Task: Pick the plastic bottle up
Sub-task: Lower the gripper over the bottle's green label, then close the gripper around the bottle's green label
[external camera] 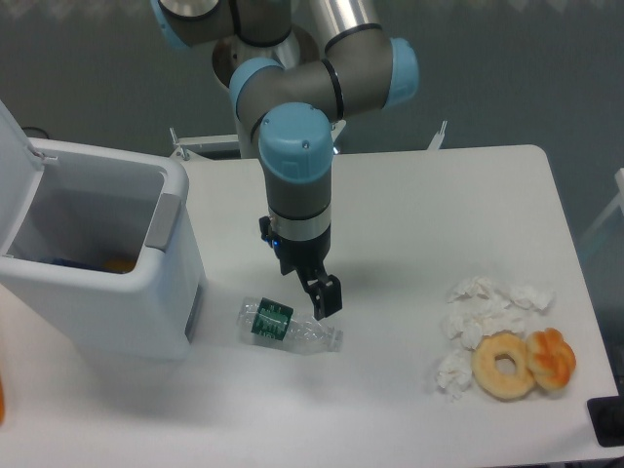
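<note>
The plastic bottle (289, 327) lies on its side on the white table (439, 214), clear and crinkled with a dark green label band, its neck end pointing right. My gripper (320, 297) hangs straight down well above the bottle. One dark finger (330, 296) shows clearly; the other is mostly hidden, but the jaws stand fully open. Nothing appears to be held.
A white open bin (107, 258) stands at the left, close to the bottle's left end. Crumpled white tissues (483, 312) and two donuts (522, 363) lie at the right front. A dark object (606, 421) sits at the table's right front corner.
</note>
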`<control>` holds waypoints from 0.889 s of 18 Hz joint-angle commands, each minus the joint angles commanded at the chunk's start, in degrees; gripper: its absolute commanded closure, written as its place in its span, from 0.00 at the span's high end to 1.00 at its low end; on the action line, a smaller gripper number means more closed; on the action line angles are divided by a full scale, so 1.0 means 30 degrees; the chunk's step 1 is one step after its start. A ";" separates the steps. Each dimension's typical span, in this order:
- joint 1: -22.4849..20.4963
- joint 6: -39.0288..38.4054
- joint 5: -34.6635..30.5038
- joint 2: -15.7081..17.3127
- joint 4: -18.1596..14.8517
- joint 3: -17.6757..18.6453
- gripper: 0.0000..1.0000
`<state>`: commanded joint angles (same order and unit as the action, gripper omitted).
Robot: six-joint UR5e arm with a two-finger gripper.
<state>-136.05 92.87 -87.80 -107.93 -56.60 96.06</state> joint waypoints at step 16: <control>0.1991 0.3493 -0.0496 -0.2111 -0.0059 0.0439 1.00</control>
<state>-130.08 103.35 -89.29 -114.26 -56.78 97.38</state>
